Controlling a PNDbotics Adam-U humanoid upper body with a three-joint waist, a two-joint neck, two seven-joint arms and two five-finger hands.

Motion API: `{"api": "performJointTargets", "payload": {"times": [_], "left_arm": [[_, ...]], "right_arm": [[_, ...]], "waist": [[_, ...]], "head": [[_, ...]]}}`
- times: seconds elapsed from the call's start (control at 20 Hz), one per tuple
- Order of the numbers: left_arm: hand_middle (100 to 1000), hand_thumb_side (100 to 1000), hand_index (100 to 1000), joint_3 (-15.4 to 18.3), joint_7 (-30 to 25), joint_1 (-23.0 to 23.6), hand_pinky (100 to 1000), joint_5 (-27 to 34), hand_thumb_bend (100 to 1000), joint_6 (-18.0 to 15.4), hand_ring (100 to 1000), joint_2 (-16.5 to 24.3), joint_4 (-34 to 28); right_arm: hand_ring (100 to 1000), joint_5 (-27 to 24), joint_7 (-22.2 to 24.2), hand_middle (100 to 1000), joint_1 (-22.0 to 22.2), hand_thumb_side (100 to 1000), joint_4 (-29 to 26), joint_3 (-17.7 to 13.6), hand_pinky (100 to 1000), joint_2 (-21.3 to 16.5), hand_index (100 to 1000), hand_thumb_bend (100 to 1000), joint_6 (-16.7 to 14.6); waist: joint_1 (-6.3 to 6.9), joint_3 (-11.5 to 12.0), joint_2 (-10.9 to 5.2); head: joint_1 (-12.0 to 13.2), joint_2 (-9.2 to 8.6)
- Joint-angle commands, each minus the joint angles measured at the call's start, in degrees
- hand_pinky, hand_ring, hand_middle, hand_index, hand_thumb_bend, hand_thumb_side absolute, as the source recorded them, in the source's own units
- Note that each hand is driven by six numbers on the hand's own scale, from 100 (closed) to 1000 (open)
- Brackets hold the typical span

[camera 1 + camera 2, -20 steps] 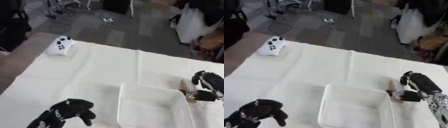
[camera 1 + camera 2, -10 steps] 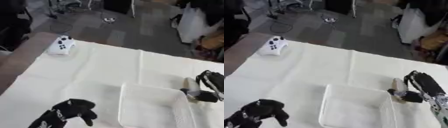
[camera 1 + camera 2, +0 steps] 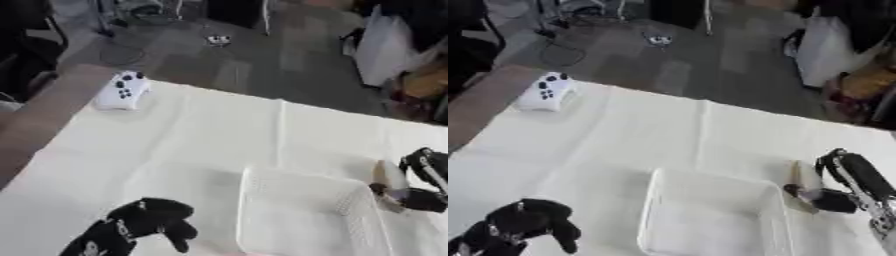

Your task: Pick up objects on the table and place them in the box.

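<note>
Left eye view: the right hand point(image 3: 418, 180) is curled round a pale object point(image 3: 386, 175) just beside the white box point(image 3: 306, 220); it should clear the rim before letting go.

Right eye view: the left hand point(image 3: 527, 222) rests curled and empty, low on the counter point(image 3: 667, 135).

A matt white cloth point(image 3: 219, 135) covers the table. The box point(image 3: 710, 220) looks like translucent white plastic. At ten o'clock, the game controller point(image 3: 122, 91) is smooth white plastic with black buttons.

Controller point(image 3: 122, 90) far left (box point(image 3: 710, 215) near)
</note>
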Motion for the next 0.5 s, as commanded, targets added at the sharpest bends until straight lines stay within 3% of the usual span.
{"api": "performJointTargets", "payload": {"times": [0.05, 0.5], "left_arm": [[817, 804, 887, -0.06, -0.15, -0.28, 536, -0.2, 551, -0.14, 716, 0.82, -1.07], [818, 805, 887, 0.01, -0.11, -0.02, 538, -0.31, 548, -0.18, 718, 1.04, -1.07]], "right_arm": [[100, -4.46, 1.06, 110, -0.27, 610, 0.17, -0.66, 100, -2.63, 409, 694, -1.35], [100, -12.19, 2.01, 100, -0.26, 576, 0.36, -0.7, 100, -2.94, 418, 682, -2.43]], "waist": [[0.44, -0.14, -0.85], [0.47, -0.63, -0.93]], "head": [[0.46, -0.32], [0.69, -0.26]]}}
